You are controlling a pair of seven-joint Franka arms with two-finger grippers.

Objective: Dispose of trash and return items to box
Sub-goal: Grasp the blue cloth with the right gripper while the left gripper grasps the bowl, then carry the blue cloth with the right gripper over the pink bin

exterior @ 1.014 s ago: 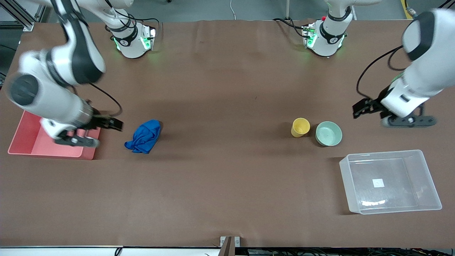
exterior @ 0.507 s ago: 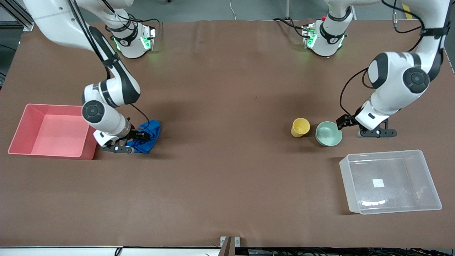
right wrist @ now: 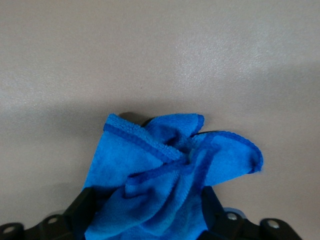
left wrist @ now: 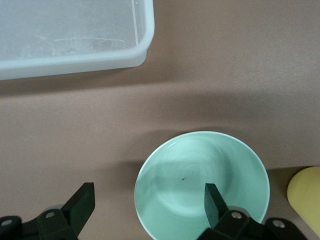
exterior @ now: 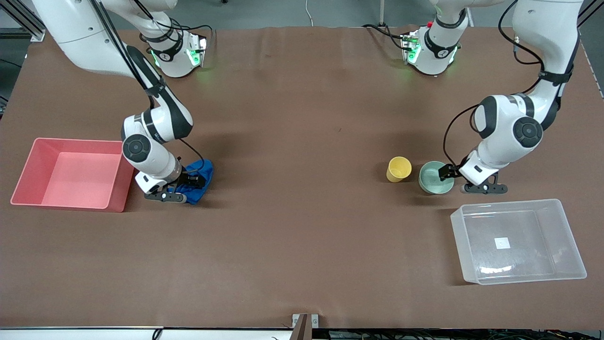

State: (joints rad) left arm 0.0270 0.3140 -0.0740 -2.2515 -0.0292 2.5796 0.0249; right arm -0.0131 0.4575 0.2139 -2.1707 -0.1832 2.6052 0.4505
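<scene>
Blue wrinkled cloth rag (exterior: 196,178) lies on the brown worktop (exterior: 302,222) beside the pink rectangular bin (exterior: 71,174), at the bin's 3 o'clock. The right claw (right wrist: 150,212) straddles the rag, fingers spread either side, not clenched. The left claw (left wrist: 150,202) stands released astride the rim of the mint-green round bowl (left wrist: 202,182), one finger (left wrist: 214,202) inside. The small yellow plastic cup (exterior: 398,169) sits at the bowl's 9 o'clock, and the clear rectangular plastic tub (exterior: 518,241) at the bowl's 5 o'clock.

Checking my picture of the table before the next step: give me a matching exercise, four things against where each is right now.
Things:
1. blue rag
2. mint bowl
3. yellow cup
4. clear tub

Places:
A. empty, nearest the front camera
B. between the right gripper fingers
C. its rim between the open left gripper fingers
D. beside the bowl

Pairs: 1-B, 2-C, 3-D, 4-A
</scene>
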